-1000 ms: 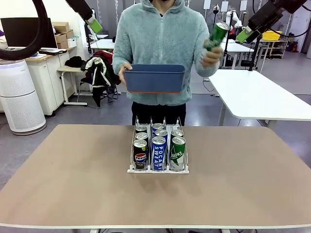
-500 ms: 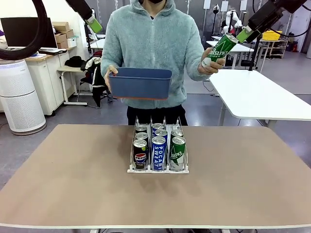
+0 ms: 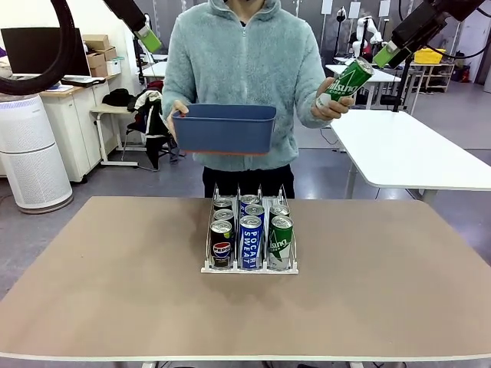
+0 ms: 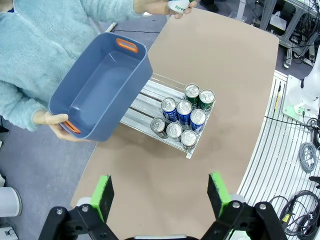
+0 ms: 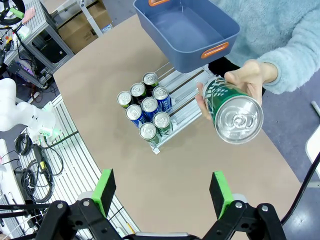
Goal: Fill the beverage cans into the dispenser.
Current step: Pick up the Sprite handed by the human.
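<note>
My left claw (image 4: 161, 194) and right claw (image 5: 163, 191) gape wide, empty. A green, silver-topped can (image 5: 235, 112) tilts in a hand (image 5: 250, 80), its lower part half hidden by fingers.

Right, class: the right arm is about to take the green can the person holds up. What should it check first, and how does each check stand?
1. Right gripper open: ok.
2. Green can offered in the person's hand, silver top facing the gripper: ok.
3. Can between the fingers: not ok, it is apart from them.
4. Bare lane space behind the loaded cans in the dispenser: ok.
5. Left gripper open, above the table: ok.
6. Blue bin held clear of the dispenser: ok.
</note>
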Controlling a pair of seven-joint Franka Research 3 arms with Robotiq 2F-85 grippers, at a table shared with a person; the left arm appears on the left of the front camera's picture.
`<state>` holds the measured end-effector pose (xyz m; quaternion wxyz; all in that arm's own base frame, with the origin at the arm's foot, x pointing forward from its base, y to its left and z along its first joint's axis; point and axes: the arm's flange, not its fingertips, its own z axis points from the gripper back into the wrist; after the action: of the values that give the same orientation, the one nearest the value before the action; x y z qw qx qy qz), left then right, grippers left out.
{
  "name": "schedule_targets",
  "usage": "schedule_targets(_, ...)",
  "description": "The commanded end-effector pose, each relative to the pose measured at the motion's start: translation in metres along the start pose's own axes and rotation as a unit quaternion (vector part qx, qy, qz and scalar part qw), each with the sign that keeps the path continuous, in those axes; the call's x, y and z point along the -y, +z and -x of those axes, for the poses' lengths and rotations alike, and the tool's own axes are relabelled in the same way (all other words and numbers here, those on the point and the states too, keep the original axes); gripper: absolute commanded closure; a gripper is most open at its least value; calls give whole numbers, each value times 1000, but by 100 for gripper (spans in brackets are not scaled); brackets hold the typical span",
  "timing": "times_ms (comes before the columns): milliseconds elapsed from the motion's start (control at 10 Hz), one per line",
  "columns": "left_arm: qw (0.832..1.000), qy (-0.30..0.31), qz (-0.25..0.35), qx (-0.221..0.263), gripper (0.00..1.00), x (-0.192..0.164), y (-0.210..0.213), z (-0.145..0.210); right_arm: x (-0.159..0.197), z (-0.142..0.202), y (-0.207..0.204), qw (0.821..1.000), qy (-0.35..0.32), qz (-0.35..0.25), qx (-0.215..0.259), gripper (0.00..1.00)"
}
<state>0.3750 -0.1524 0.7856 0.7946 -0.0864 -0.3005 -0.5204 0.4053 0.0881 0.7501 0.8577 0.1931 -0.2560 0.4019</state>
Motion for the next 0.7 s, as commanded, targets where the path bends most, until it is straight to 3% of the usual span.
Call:
schedule_targets(0, 1000, -5, -2, 2, 0, -1, -1, 5, 0, 1, -1, 1000, 0, -3, -1, 0)
schedule_targets(600, 1000, -5, -2, 2, 0, -1, -1, 5, 0, 1, -1, 1000, 0, -3, -1, 0)
